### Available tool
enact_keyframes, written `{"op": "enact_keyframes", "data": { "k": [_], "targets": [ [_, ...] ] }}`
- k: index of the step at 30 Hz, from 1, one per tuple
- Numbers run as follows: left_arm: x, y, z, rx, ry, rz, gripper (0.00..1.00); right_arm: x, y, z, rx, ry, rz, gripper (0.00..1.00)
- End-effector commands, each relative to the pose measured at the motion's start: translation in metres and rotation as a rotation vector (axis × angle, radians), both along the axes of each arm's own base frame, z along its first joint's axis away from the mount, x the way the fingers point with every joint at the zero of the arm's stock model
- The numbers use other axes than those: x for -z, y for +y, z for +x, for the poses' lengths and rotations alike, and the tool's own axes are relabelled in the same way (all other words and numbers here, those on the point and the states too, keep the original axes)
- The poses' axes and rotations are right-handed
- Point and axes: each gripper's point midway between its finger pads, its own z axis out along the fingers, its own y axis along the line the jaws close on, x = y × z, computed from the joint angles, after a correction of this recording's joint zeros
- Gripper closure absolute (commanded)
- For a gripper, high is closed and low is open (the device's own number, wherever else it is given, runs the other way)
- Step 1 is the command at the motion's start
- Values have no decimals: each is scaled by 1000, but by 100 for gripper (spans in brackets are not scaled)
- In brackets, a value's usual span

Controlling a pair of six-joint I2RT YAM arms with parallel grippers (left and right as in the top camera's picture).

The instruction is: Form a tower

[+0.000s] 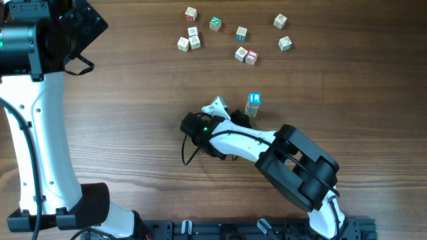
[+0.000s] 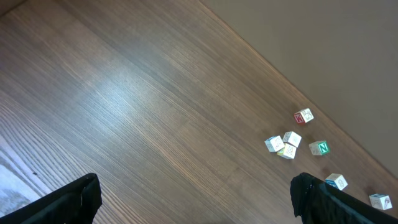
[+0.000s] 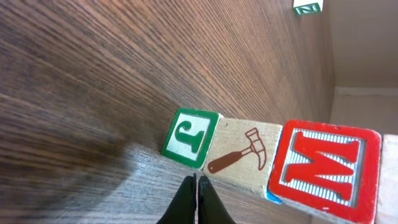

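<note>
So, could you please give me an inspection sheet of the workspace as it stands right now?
Surface: brown wood-grain table, no spills or marks seen.
Job's things: narrow tower of small wooden letter cubes, standing; green J, hammer and red M faces show.
Clutter: loose small wooden letter cubes scattered at the far side, apart from the tower.
Jaws: left jaws wide open, empty; right jaws shut, empty, close to the tower's foot.
Cables: black cable loops from the right wrist over the table.
Surroundings: black rail along the near edge.
</note>
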Motion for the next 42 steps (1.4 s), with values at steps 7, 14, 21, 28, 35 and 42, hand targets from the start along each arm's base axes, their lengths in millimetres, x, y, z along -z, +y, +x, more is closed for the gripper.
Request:
{"op": "enact_keyframes", "data": {
  "k": [7, 14, 21, 28, 35, 42],
  "targets": [
    [-11, 4, -5, -25, -34, 5, 0, 4, 0, 2, -27, 24, -27, 96],
    [-11, 4, -5, -25, -34, 5, 0, 11, 24, -24, -119, 98, -35, 96],
    [-11, 4, -5, -25, -34, 5, 0, 8, 51, -65, -47, 290, 176, 96],
    [-11, 4, -5, -25, -34, 5, 0, -184, 116, -44, -165, 139, 825, 96],
    [-11, 4, -5, -25, -34, 5, 0, -206, -41, 23, 451, 134, 1222, 96],
    [-11, 4, -5, -25, -34, 5, 0, -137, -102, 39, 740, 166, 1143, 96]
  ]
}}
